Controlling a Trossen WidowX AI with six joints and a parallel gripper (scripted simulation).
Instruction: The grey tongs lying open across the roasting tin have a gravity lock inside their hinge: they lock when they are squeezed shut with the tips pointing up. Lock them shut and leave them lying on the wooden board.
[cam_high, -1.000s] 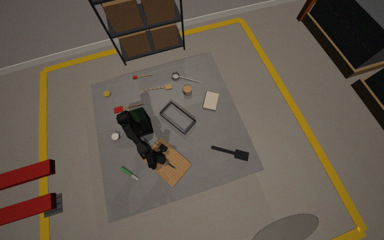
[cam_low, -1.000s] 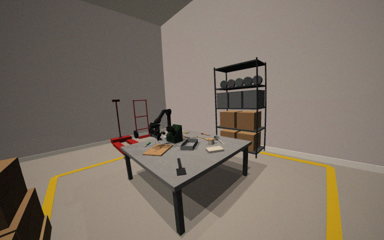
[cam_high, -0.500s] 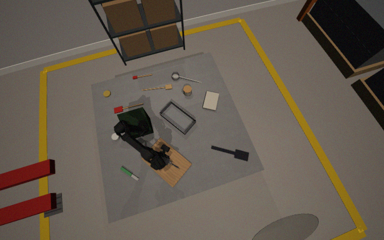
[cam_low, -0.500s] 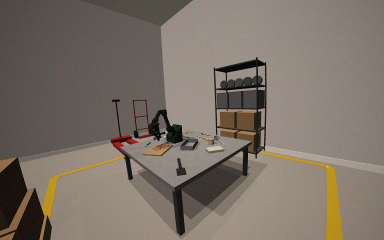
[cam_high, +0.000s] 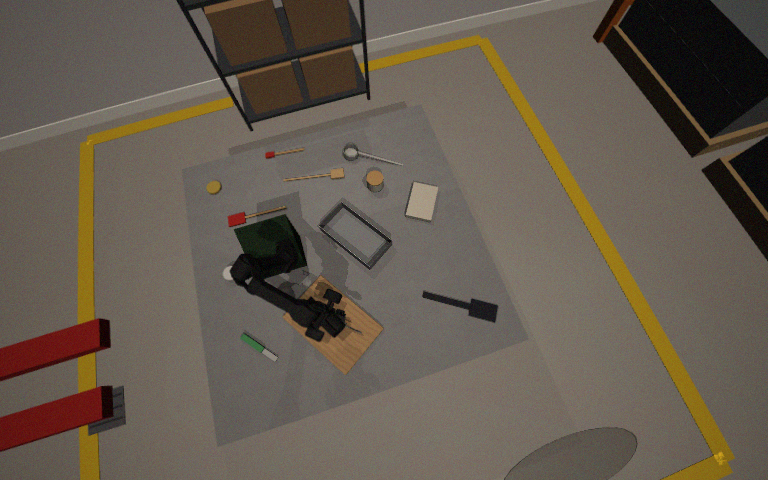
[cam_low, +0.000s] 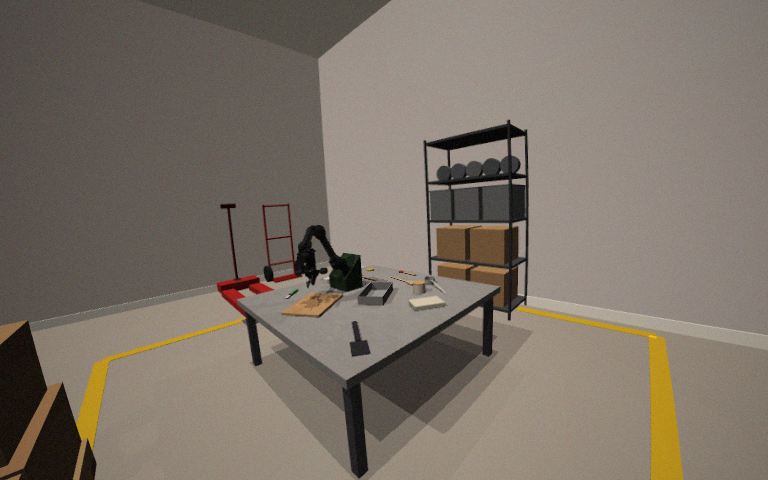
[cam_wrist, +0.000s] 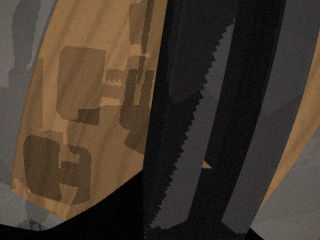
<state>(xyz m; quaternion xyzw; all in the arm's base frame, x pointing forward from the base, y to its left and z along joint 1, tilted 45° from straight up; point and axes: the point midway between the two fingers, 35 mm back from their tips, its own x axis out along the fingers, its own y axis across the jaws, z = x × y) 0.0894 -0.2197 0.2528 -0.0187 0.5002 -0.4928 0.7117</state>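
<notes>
1. The fingers (cam_high: 334, 324) (cam_low: 309, 276) are clamped on the tongs (cam_high: 355, 330) (cam_wrist: 270, 100), nearly together, as the squeeze seems meant to press both arms inward.
2. The tongs hang over the board (cam_high: 345, 357) (cam_low: 300, 308) (cam_wrist: 65, 30), apparently clear of it. Their grey arms run close side by side in the wrist view; whether the lock has caught, or where the tips point, I cannot tell.
3. The lock needs tips up during the squeeze, so the wrist probably has to turn them up if they are not so already. Letting go unlocked could let the arms spring open.
4. The board lies flat on the bench (cam_high: 407, 271) (cam_low: 396, 316) (cam_wrist: 15, 40), just below the grip: a short lowering should do for laying them down.
5. The tin (cam_high: 344, 247) (cam_low: 371, 298) stands beside the board without the tongs across it, so lifting out looks finished; locking, if still due, and release remain.
</notes>
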